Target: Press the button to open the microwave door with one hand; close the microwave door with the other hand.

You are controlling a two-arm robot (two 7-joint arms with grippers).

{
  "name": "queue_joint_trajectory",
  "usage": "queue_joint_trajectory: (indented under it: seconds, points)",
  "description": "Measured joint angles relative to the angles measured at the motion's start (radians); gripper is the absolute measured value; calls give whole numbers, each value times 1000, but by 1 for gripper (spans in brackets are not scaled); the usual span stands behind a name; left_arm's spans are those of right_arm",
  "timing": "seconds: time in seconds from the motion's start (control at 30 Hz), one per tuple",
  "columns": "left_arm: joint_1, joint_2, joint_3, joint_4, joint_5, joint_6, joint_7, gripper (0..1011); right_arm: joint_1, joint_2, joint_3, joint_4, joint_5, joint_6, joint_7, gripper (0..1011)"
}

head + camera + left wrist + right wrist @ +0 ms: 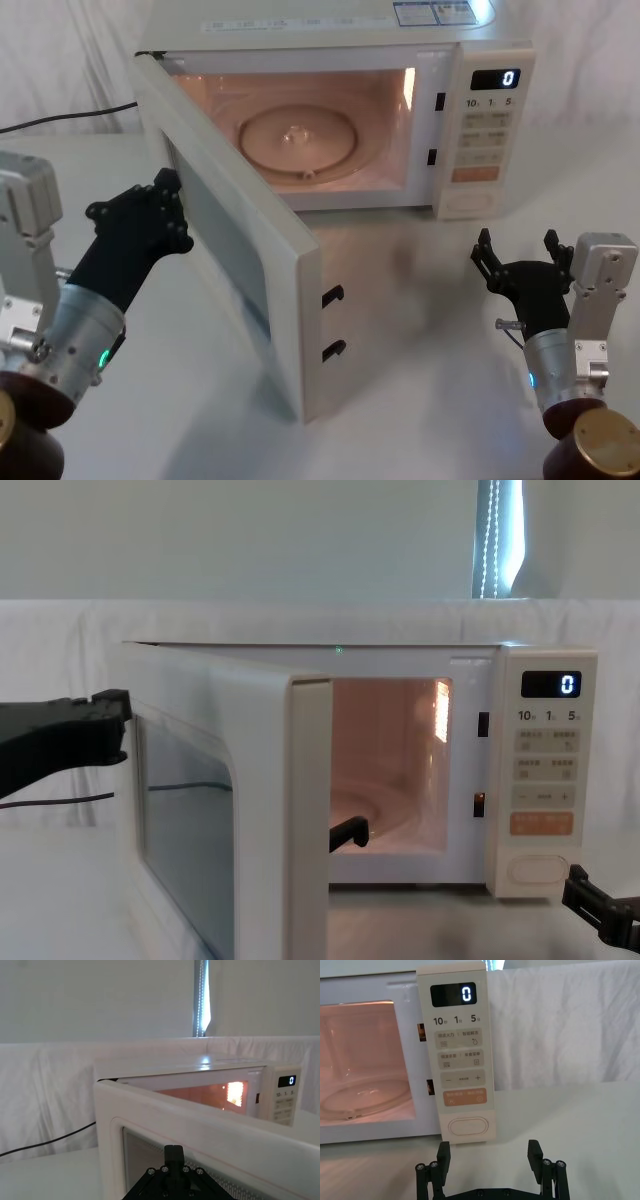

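Microwave door (250, 270) swung open; left claw (165, 205) against its outer face at 9 o'clock, spread unclear; right claw (522, 262) wide, short of button (467, 1126)

On the control panel (461, 1055) of the microwave I could read a white "0" on the dark digital display (453, 994), and below it the time marks "10", "1" and "5", each with a small character that I could not read. One key (462, 1078) carried a minus and a plus sign, while the small print on the other cream keys and on the orange button (463, 1098) was too small for me. The stickers (433, 12) on top of the microwave had print that stayed unreadable.
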State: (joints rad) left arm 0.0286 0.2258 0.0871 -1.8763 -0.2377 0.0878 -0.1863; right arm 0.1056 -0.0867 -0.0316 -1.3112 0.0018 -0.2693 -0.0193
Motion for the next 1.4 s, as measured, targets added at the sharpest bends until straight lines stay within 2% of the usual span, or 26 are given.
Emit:
queue_joint_trajectory:
  seconds: [0.33,0.47,0.7,1.03,1.4]
  points:
    - [-71,17,43,37,-21,10,-39,0,0,0,0,0,0,0,0,1002]
    - [-112,27,75,63,-31,20,-62,0,0,0,0,0,0,0,0,1002]
    - [-164,23,112,103,-37,24,-67,0,0,0,0,0,0,0,0,1002]
    - [-240,-15,172,183,-28,20,-48,0,0,0,0,0,0,0,0,1002]
    - [-317,-64,215,271,2,4,-29,0,0,0,0,0,0,0,0,1002]
